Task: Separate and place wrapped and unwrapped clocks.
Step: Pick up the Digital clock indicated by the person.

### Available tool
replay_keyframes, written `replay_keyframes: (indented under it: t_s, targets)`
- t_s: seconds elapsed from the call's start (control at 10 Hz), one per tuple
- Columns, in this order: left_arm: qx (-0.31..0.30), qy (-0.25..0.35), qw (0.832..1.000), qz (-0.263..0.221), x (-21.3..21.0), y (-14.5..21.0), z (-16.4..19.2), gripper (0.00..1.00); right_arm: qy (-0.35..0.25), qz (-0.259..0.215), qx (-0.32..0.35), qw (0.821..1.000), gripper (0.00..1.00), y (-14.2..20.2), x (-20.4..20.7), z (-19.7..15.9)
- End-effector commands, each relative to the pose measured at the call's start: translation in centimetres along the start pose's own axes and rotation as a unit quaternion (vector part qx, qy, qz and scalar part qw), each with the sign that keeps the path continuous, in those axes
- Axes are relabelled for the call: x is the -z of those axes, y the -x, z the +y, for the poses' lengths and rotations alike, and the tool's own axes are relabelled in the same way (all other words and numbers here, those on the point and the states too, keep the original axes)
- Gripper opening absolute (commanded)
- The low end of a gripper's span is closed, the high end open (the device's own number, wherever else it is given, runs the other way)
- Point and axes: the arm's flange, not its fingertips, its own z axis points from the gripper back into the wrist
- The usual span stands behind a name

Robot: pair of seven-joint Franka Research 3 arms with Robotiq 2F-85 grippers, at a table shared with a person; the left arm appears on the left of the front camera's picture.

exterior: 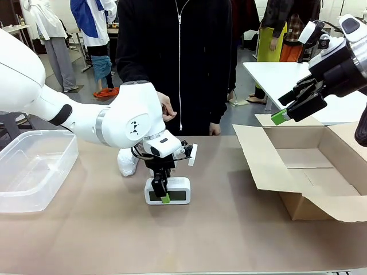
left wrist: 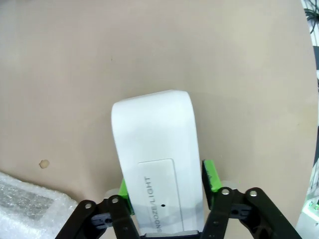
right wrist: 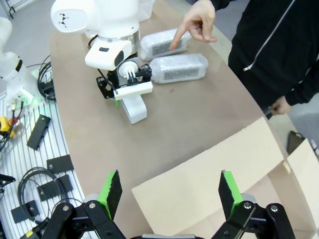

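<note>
One bare clock [exterior: 178,193] stands mid-table in the front view, the left gripper [exterior: 164,193] clamped across it from above. Left wrist view: green pads [left wrist: 210,175] pinch its smooth sides near the middle, so it may slip once lifted. Right wrist view: the right gripper [right wrist: 169,191] hangs open above a cardboard flap [right wrist: 209,169]; two wrapped bundles [right wrist: 178,68] lie just beside the clock, where a swing could knock them.

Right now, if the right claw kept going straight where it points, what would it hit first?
Likely the cardboard box's open flap, just ahead of the right gripper; depth is unclear.
</note>
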Motion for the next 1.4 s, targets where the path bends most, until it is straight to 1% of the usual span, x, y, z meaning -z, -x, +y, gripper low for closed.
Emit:
replay_keyframes:
  t_s: [0.0,0.1,0.2,0.3,0.4,0.5,0.6,0.7,0.8,0.9,1.0,1.1,1.2,1.3]
  targets:
    - [0.002,0.002,1.0,0.006,-0.4,0.0,0.2,0.43,-0.011,-0.009,-0.004,1.0,1.0,0.2,0.1,0.1]
    - [0.004,0.002,1.0,0.007,-0.7,0.0,0.2,0.41,-0.011,-0.009,-0.004,1.0,1.0,0.2,0.1,0.1]
    - [0.005,0.004,1.0,0.007,-1.0,-0.1,0.2,0.24,-0.011,-0.009,-0.004,1.0,1.0,0.2,0.1,0.1]
    - [0.004,0.008,1.0,0.008,-1.1,-0.1,0.1,0.21,-0.011,-0.009,-0.004,1.0,1.0,0.2,0.1,0.1]
    - [0.004,0.002,1.0,0.011,-1.9,-0.1,-0.3,0.04,-0.011,-0.009,-0.004,1.0,1.0,0.2,0.1,0.1]
    - [0.01,-0.007,1.0,-0.003,-4.3,0.0,-1.7,0.04,-0.011,-0.009,-0.004,1.0,1.0,0.2,0.1,0.1]
    - [-0.015,-0.028,0.999,0.01,-7.8,0.6,-3.3,0.04,-0.011,-0.009,-0.004,1.0,1.0,0.2,0.1,0.1]
    - [-0.041,-0.057,0.998,0.008,-11.9,1.1,-5.0,0.04,-0.011,-0.009,-0.004,1.0,1.0,0.2,0.1,0.1]
    - [-0.042,-0.055,0.998,-0.002,-15.5,1.6,-6.5,0.04,-0.011,-0.009,-0.004,1.0,1.0,0.2,0.1,0.1]
    - [-0.04,-0.039,0.998,-0.01,-18.8,2.7,-8.5,0.04,-0.011,-0.009,-0.004,1.0,1.0,0.2,0.1,0.1]
    - [-0.032,-0.026,0.999,-0.021,-20.6,3.5,-9.9,0.04,-0.011,-0.009,-0.004,1.0,1.0,0.2,0.1,0.1]
    - [-0.043,-0.044,0.998,-0.021,-21.1,3.7,-10.5,0.04,-0.011,-0.009,-0.004,1.0,1.0,0.2,0.1,0.1]
    - [-0.035,-0.005,0.999,-0.028,-19.9,4.0,-9.2,0.04,-0.011,-0.009,-0.004,1.0,1.0,0.2,0.1,0.1]
    - [-0.041,-0.042,0.998,-0.014,-22.2,3.0,-10.2,0.04,-0.011,-0.009,-0.004,1.0,1.0,0.2,0.1,0.1]
